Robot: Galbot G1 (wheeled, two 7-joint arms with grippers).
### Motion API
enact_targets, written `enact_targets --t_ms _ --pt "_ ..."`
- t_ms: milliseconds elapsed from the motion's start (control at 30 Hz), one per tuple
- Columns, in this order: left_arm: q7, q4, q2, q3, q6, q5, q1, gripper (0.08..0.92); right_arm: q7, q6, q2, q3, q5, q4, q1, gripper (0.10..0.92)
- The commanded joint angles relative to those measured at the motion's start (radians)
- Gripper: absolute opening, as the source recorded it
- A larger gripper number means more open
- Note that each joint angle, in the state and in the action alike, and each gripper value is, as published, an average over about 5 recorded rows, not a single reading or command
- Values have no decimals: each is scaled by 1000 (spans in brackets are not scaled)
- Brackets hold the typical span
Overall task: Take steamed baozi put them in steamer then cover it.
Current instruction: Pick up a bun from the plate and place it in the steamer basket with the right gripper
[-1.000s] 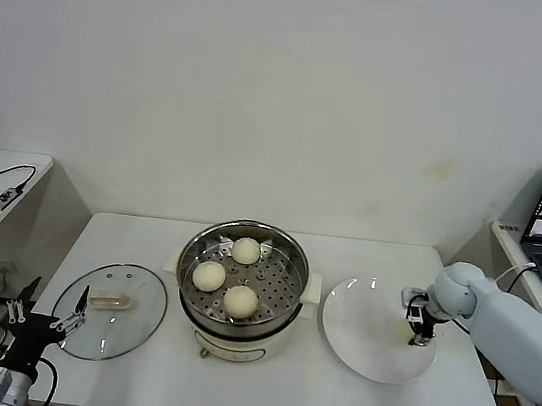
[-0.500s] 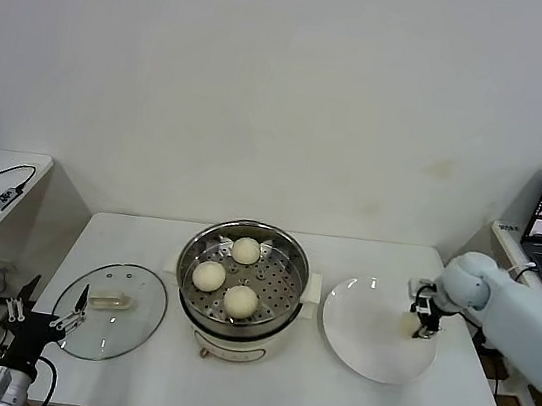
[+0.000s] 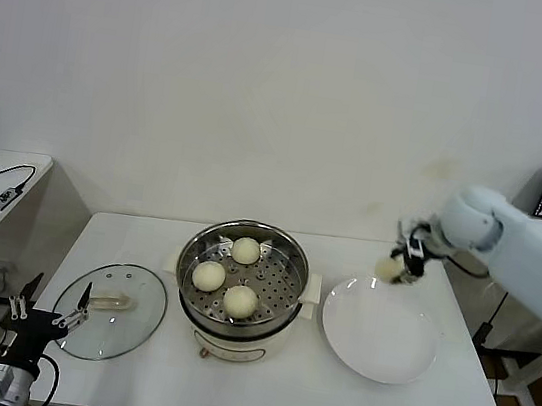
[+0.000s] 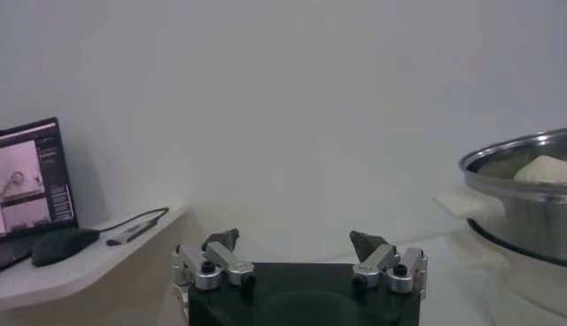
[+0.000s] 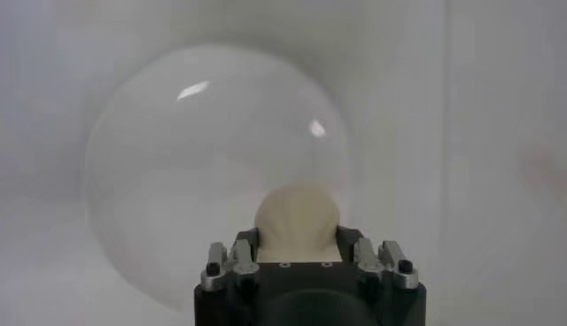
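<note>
While the white counter carries everything, the biggest item on it is the steamer, sitting at the centre with its steel tray exposed. Three steamed baozi already rest on that tray, at roughly twelve, nine and six o'clock around its middle, leaving the three o'clock side bare. At nine o'clock from the steamer, near the counter's edge, the cover lies flat with its cream handle up, untouched. At three o'clock from the steamer sits the white plate, which now holds nothing.

Above the plate's far rim, at about twelve o'clock from its centre, the right hand hangs in the air with the fourth bun clamped between its fingers; the right wrist view shows the pale dough pinched between the pads with the plate below it. The left hand waits low off the counter's near corner, at about seven o'clock from the cover, fingers spread wide and holding nothing.

By my reading, the loading is three-quarters done and the last bun is lifted but not delivered. What remains is carrying it across to the open spot on the tray, releasing it, then picking up the cover and seating it on the steamer.
</note>
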Motion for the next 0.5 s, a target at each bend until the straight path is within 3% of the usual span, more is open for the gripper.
enact_targets --t_ms 33,500 --pt "0 4 1 1 -2 0 -1 823 42 -95 187 -224 267 91 341 541" --pt "-1 -8 -5 -5 1 -1 -4 823 108 -186 450 -209 429 4 207 508"
